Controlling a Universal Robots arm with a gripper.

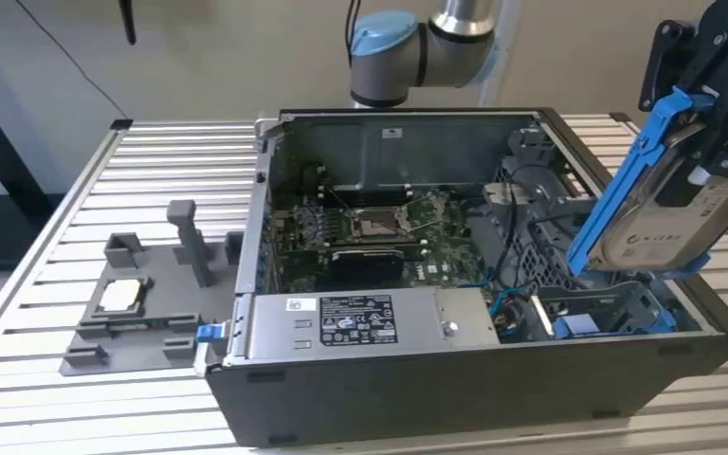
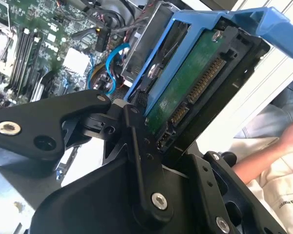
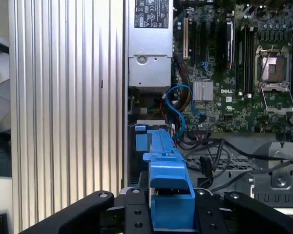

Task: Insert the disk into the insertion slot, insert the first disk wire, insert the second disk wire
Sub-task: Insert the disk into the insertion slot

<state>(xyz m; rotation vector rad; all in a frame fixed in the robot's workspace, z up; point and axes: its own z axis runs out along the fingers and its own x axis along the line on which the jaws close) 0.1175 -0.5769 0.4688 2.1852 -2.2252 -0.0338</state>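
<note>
My gripper (image 1: 703,133) is shut on the disk (image 1: 667,223), a silver drive with a white label in a bright blue carrier. I hold it tilted and raised over the exterior view's right end of the open computer case. The insertion slot (image 1: 605,308), a metal bay with a blue part inside, lies just below the disk's lower end. In the second wrist view the disk (image 2: 190,83) shows its green board and connector, clamped between the black fingers (image 2: 136,146). The blue carrier (image 3: 168,195) sits over the bay (image 3: 144,141) in the first wrist view. Loose blue wires (image 3: 180,105) lie beside the bay.
A grey power-supply box (image 1: 352,322) lies along the case's near wall, and the motherboard (image 1: 364,227) lies on the case floor. A grey fixture (image 1: 136,303) stands on the slatted table (image 1: 111,190) at the exterior view's left. A person's hand (image 2: 288,134) is beside the case.
</note>
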